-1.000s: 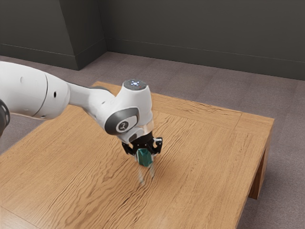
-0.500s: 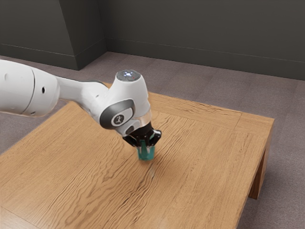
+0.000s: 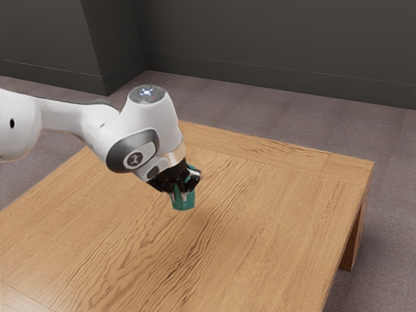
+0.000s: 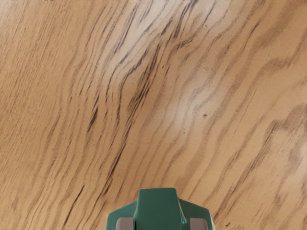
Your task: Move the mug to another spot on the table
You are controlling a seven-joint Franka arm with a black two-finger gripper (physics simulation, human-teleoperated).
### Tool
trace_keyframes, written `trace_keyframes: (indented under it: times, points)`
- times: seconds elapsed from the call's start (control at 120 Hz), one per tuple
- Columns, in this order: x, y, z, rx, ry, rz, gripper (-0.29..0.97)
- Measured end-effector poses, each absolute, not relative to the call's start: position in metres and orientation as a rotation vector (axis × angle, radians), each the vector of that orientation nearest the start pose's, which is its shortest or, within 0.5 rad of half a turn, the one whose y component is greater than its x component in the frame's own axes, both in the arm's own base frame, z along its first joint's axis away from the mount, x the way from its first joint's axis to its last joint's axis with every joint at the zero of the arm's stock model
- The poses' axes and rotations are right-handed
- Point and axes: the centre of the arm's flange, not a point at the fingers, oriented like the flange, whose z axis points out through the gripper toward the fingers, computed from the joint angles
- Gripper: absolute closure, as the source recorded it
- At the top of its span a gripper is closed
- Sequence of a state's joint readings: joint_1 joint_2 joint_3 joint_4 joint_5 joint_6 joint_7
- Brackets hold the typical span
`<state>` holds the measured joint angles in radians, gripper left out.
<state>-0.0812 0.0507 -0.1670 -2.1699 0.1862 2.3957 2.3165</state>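
Note:
A small teal mug [image 3: 184,198] hangs a little above the wooden table [image 3: 273,214], tilted, near the middle of the top. My black gripper [image 3: 181,190] is shut on it, with the white arm coming in from the exterior view's left. In the wrist view the mug [image 4: 160,210] appears as a teal shape just under my hand, with bare wood grain of the table [image 4: 144,96] beyond it.
The table's right edge [image 3: 354,214] drops to a grey carpeted floor [image 3: 273,110]. A dark wall [image 3: 260,32] runs behind. Bare wood surrounds the mug on all sides.
My arm has swung toward the exterior view's left and slightly back, carrying the mug with it. The hand has tilted, so the mug now leans.

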Motion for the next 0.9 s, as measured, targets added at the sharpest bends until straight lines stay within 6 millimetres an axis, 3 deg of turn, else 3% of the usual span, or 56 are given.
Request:
trace_keyframes:
  times: [0.158, 0.308, 0.467, 0.65, 0.783, 0.9]
  points:
    - [0.524, -0.11, 0.385, -0.708, 2.846, 0.064, 0.74]
    - [0.505, -0.084, 0.36, -0.763, 2.836, 0.062, 0.74]
    - [0.504, -0.058, 0.352, -0.792, 2.769, 0.029, 0.74]
    - [0.494, -0.064, 0.336, -0.704, 2.749, 0.02, 0.74]
    - [0.478, -0.076, 0.338, -0.649, 2.74, 0.008, 0.74]
    - [0.471, -0.072, 0.337, -0.658, 2.73, 0.006, 0.74]
